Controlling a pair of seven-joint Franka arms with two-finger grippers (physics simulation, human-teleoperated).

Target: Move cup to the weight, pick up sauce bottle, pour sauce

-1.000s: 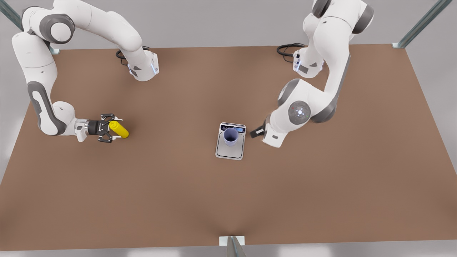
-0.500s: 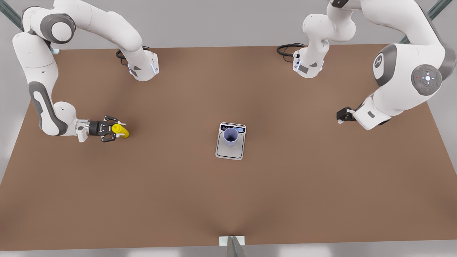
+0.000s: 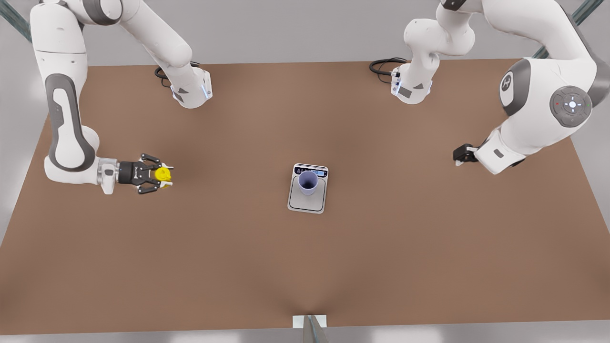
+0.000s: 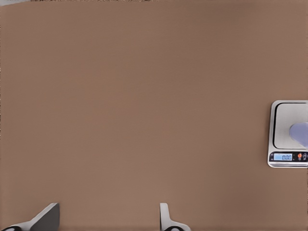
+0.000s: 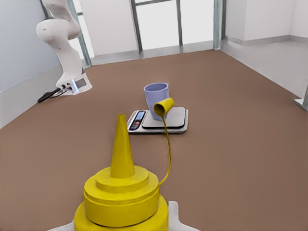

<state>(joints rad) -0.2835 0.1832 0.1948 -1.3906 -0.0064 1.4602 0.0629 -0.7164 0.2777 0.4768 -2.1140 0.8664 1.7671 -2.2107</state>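
Note:
The yellow sauce bottle (image 3: pixel 163 174) stands nozzle-up at the front view's left, with my right gripper (image 3: pixel 159 174) shut on it from the side. In the right wrist view the sauce bottle (image 5: pixel 122 192) is close up, and its small cap (image 5: pixel 164 107) dangles on a thin tether. The lavender cup (image 3: pixel 307 182) stands on the silver weight (image 3: pixel 307 204) mid-table, well apart from the bottle. Beyond the bottle I see the cup (image 5: pixel 153 91) and the weight (image 5: pixel 177 119). My left gripper (image 3: pixel 458 155) waits open at the front view's right; its fingertips (image 4: pixel 166 219) frame bare table, with the weight (image 4: pixel 284 120) and cup (image 4: pixel 301 134) at the edge.
Both arm bases (image 3: pixel 190 93) (image 3: pixel 410 88) sit at the table's far edge with black cables (image 3: pixel 383 64) beside them. A metal bracket (image 3: pixel 310 326) marks the near edge. Brown table (image 3: pixel 305 267) stretches wide between the bottle and the weight.
The left arm drew back from beside the weight to the front view's far right. The right gripper closed on the bottle, which went from lying tilted to nozzle-up.

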